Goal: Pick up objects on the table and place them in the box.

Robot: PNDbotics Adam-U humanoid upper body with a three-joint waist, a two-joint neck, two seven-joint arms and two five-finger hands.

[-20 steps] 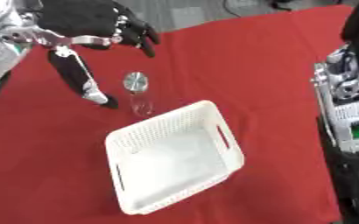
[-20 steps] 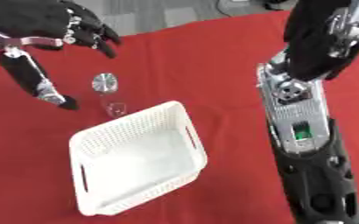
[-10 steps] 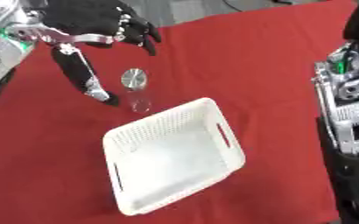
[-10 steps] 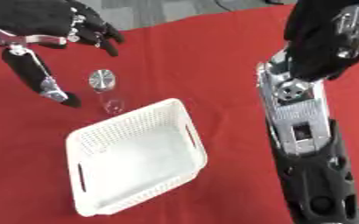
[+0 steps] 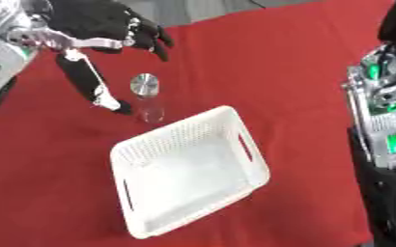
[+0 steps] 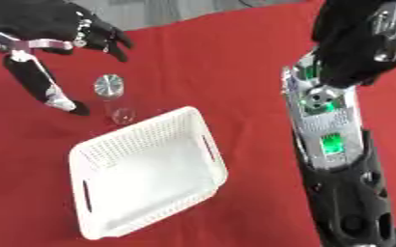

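While the left hand (image 5: 96, 26) is held above the upper left part of the desk (image 5: 261, 62), its fingers are spread apart and nothing is gripped in it. The thumb is stretched downward, w/ its tip just left of a small clear bottle (image 5: 147, 99). This bottle stands upright on the red cloth, has a silver round cap, and is seen apart from the fingers, which point to the right above it. A gap is visible btw. the thumb tip and the bottle; contact cannot be confirmed.

Just below and right of the bottle, a white perforated basket (image 5: 235, 120) is placed on the desk, turned askew, w/ slot handles on two sides. Its far long side is near the bottle base. Nothing can be made out inside it.

At the right edge, the right arm (image 6: 336, 144) is seen w/ green lights on the forearm. The right hand itself is shown at the top right, above the forearm.
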